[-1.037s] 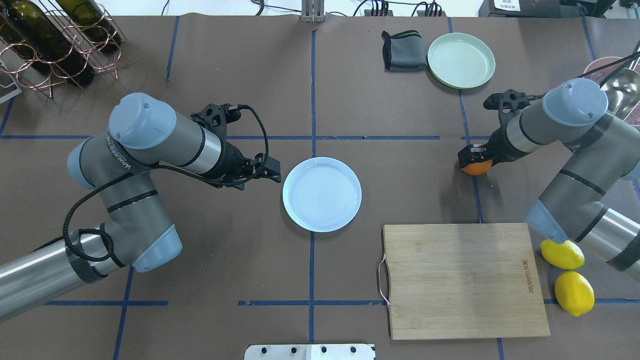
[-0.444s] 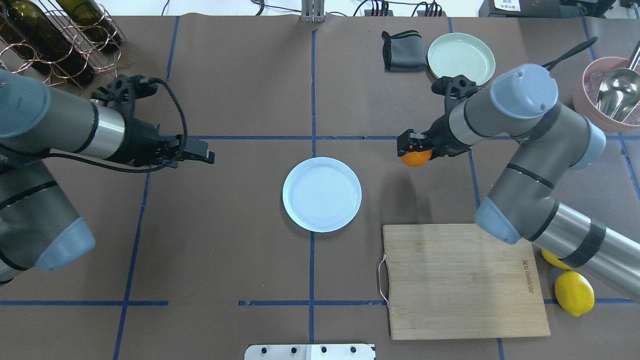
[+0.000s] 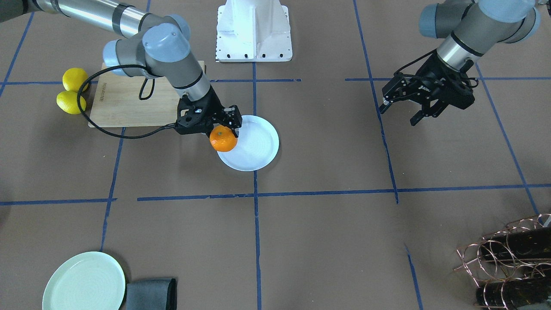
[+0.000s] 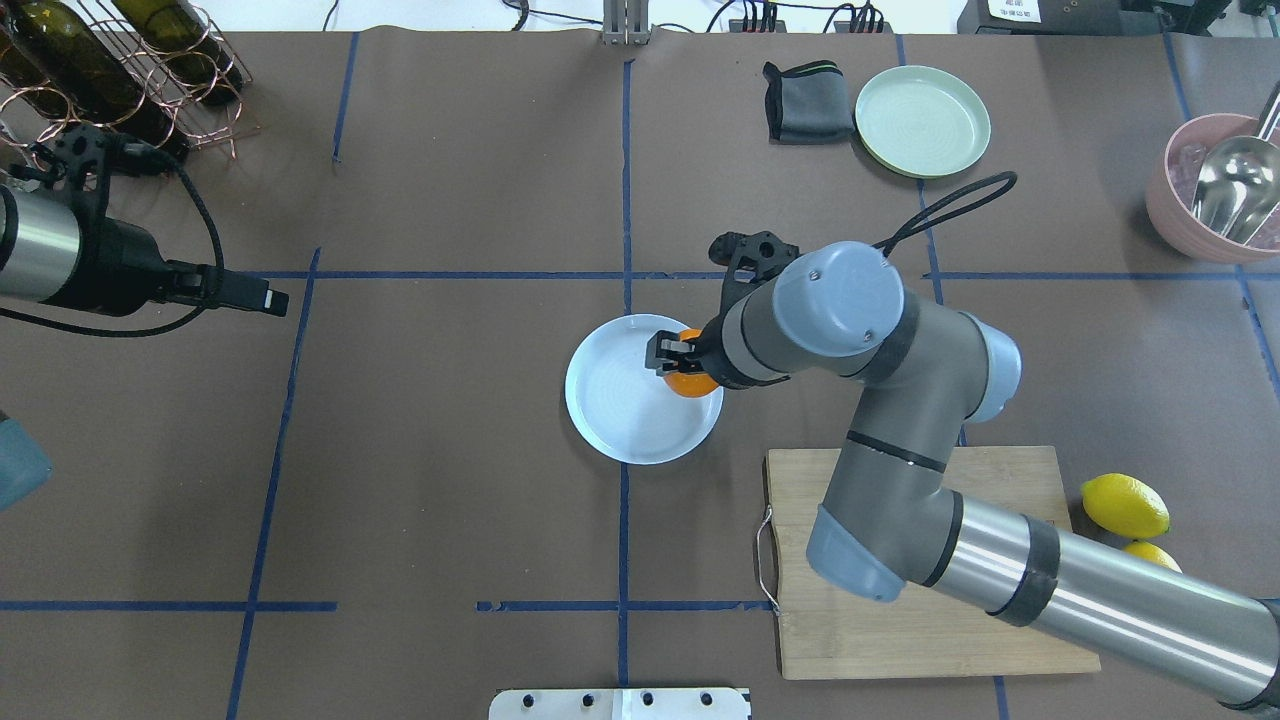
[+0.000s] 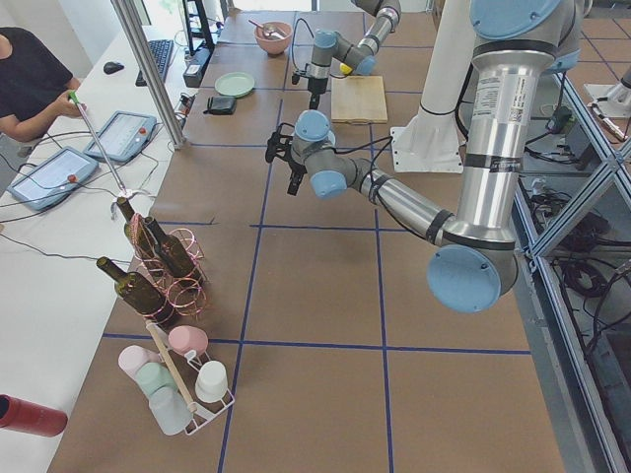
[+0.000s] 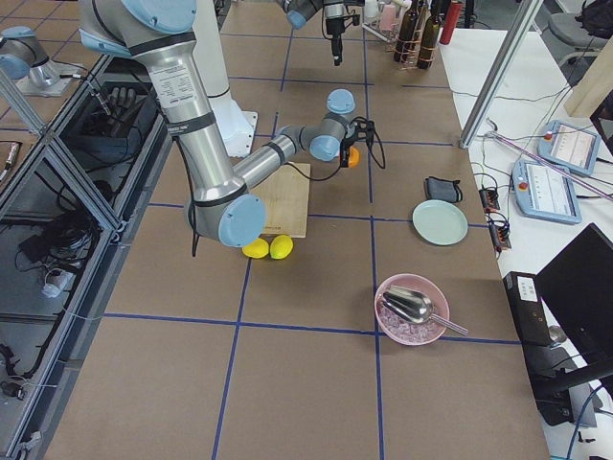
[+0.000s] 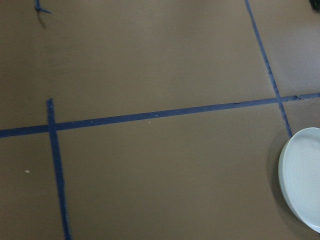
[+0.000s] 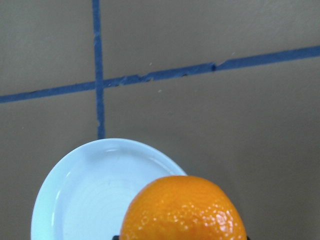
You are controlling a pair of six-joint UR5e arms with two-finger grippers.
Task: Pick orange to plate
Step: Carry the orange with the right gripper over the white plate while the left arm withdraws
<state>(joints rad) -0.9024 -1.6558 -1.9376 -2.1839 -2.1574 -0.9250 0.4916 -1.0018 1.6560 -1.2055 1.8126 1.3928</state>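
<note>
right gripper (image 3: 223,129) pinching the small round bright-orange mandarin (image 3: 223,139) just swung in from table right; fruit now hangs over the round glossy white plate (image 4: 620,410) at its right rim, so I reckon lower and release next; left gripper (image 3: 399,115) pulled back, spread, empty

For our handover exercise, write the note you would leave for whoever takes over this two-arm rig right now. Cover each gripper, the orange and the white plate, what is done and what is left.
Right gripper: shut on the small round bright-orange fruit, held over the rim of the glossy round white plate, on the side of the wooden cutting board.
Left gripper: open, empty, well away from the plate.
Done: fruit picked and brought to the plate's edge.
Left: probably shift it towards the plate's centre, lower, release, withdraw.
</note>
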